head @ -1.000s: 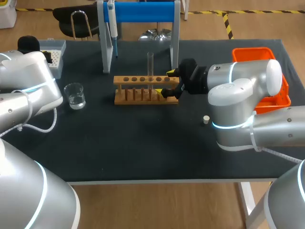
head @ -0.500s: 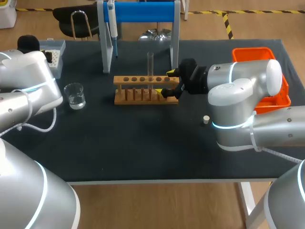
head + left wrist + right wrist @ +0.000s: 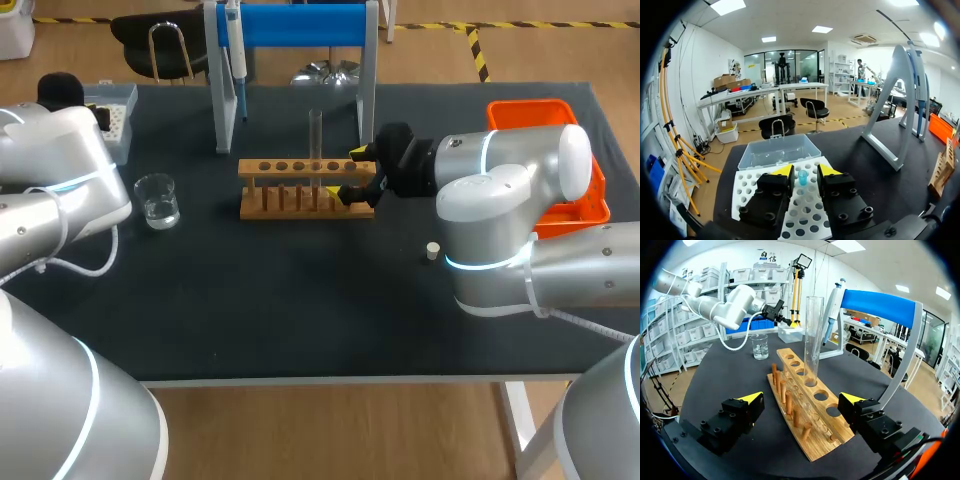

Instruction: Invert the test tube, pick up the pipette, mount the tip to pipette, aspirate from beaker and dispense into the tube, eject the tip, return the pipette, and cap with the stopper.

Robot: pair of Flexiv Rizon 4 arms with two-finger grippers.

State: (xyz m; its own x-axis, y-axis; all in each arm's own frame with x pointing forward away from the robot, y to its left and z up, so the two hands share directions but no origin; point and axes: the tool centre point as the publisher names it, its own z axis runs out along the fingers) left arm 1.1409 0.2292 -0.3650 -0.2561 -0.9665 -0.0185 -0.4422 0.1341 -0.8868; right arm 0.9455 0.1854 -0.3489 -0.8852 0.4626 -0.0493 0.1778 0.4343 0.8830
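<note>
While the test tube (image 3: 315,135) stands upright, mouth up, in a hole of the wooden rack (image 3: 290,200) at mid-table, the right gripper (image 3: 356,172) sits at the rack's right end. Its yellow-tipped fingers are spread wide, one on either side of the wood, and hold nothing (the wrist view shows clear space between the left tip and the rack, while the right tip overlaps the rack's edge in view). The left gripper (image 3: 805,171) hangs over the white tip box (image 3: 747,192) near the table's far left corner, its fingers a narrow gap apart. A single blue pipette tip (image 3: 802,176) seated in the box shows between them and appears to touch neither. The pipette (image 3: 235,60) hangs on the blue-topped stand (image 3: 300,25) behind the rack. A glass beaker (image 3: 157,200) of clear liquid stands left of the rack, well apart. The small pale stopper (image 3: 432,250) lies on the dark table (image 3: 300,300) beside the right arm, with the orange bin (image 3: 530,108) at the far right.
</note>
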